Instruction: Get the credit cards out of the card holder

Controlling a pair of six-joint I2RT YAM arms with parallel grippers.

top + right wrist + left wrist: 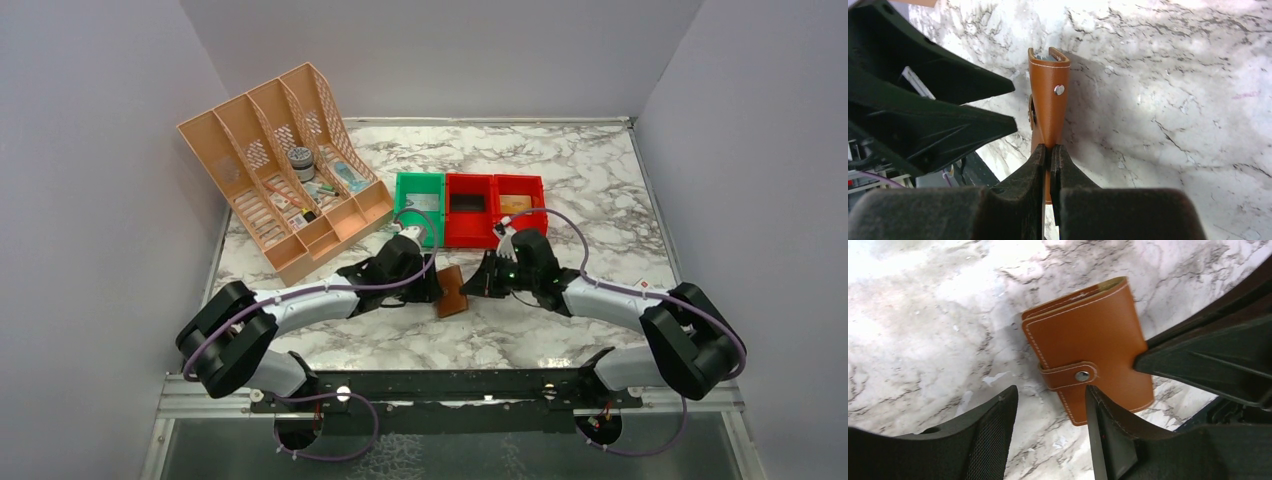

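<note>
The card holder [1088, 335] is held on edge over the marble worktop [923, 315], with its snap tab [1070, 376] fastened and no cards showing. The right end effector [1049, 150] is clamped on the edge away from the tab. The left end effector [1048, 395] stands apart, one finger beside the tab. The step should go best if the right grip stays firm while the left peels the tab's free end off its stud.

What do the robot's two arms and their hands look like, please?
The left arm and right arm alike have white links between bulky black joints, with a purple cable looping along each. The left hand and right hand are black, with two tapered wedge-shaped fingers.
</note>
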